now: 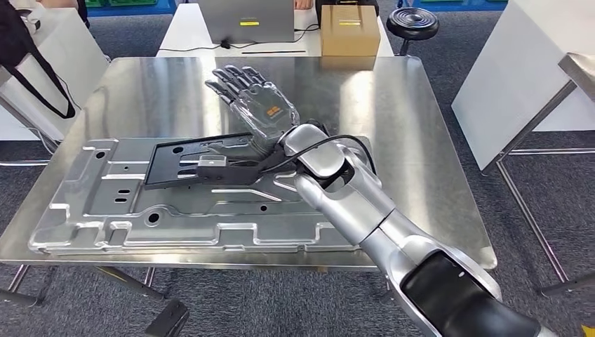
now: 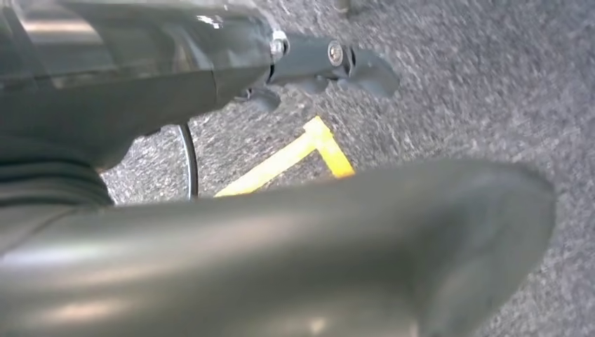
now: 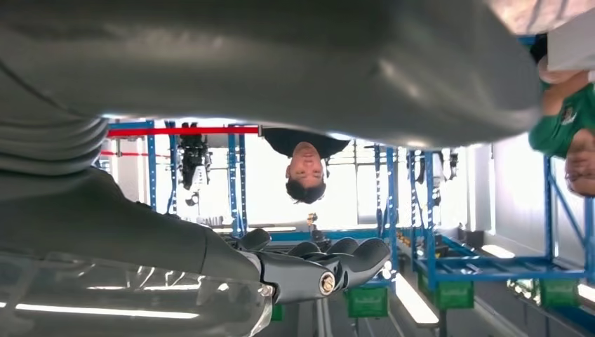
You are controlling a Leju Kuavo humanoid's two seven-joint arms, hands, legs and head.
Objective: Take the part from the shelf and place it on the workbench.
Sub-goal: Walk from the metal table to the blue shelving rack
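The steel surface (image 1: 393, 105) spans most of the head view, with grey carpet floor (image 1: 547, 182) around it. On the surface lies a large stamped sheet-metal panel (image 1: 105, 210), flat, running along the near edge. The silver right arm (image 1: 365, 210) enters from the lower right and reaches across the panel toward the middle of the surface.

A black flat part (image 1: 175, 158), a thin rectangular plate with cut-outs, rests on top of the stamped panel at a slight angle, its far right end under the wrist of the right arm. It lies on the surface stack, not in a hand.

The right robot hand (image 1: 254, 98) is above the bare surface just beyond the black part, palm down and tilted, fingers (image 1: 231, 78) extended and spread wide; it holds nothing. In the right wrist view the same fingers (image 3: 351, 256) show straight and apart, against blue racking (image 3: 428, 210) and a person (image 3: 305, 165) standing behind.

The left robot hand (image 2: 330, 63) appears in the left wrist view above carpet floor with a yellow tape mark (image 2: 295, 158). Its fingers (image 2: 372, 70) extend loosely with nothing between them.

Beyond the surface stand a white table (image 1: 182, 35) with a grey laptop (image 1: 245, 20), a cardboard box (image 1: 349, 29) and a black round stool (image 1: 412, 21).
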